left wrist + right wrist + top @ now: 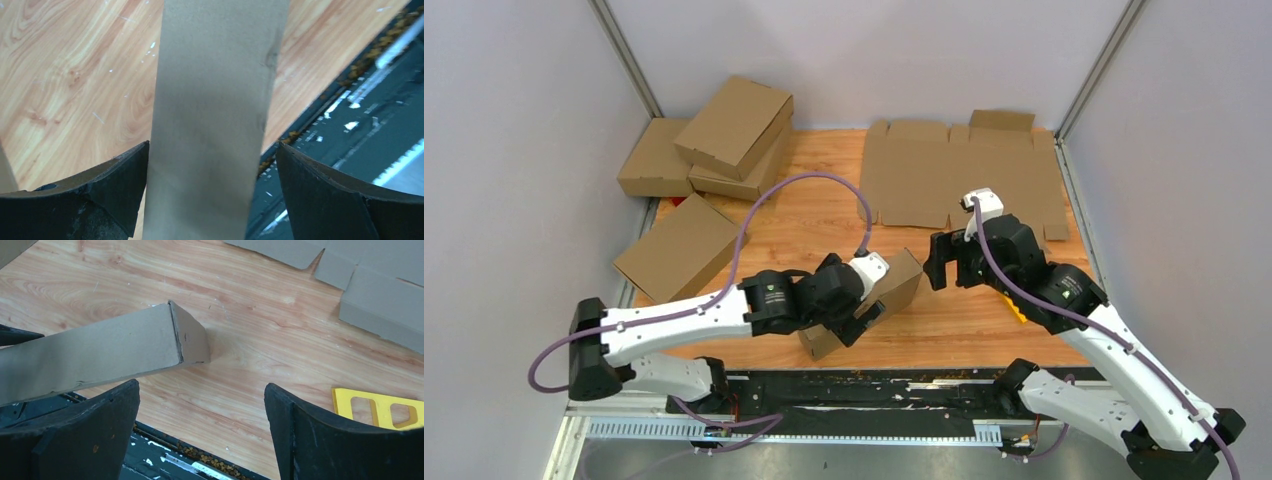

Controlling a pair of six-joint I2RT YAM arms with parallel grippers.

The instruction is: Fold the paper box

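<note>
The brown corrugated-cardboard paper box, folded into a shallow closed mailer, stands on its narrow side, slantwise on the wooden table at about 6 o'clock. Its near end stops just short of the black rail along the table's edge. The left gripper straddles the box with its jaws spread wide. The cardboard runs between the fingers, close to the one on the left of the wrist view, with a gap beside the other. The right gripper hangs just off the box's 3 o'clock end, jaws also wide, holding nothing.

Nothing holds the box, so the main risk is at that edge: a nudge toward 6 o'clock could tip it onto the rail. If the left arm lifts at an angle, a finger could catch a wall and drag the box or pop its flaps. The right arm, if it swings toward 9 o'clock, could hit the corner.

A flat die-cut cardboard sheet lies at 1 o'clock, stacked folded brown boxes at 10 o'clock, and a yellow plastic piece under the right arm.
</note>
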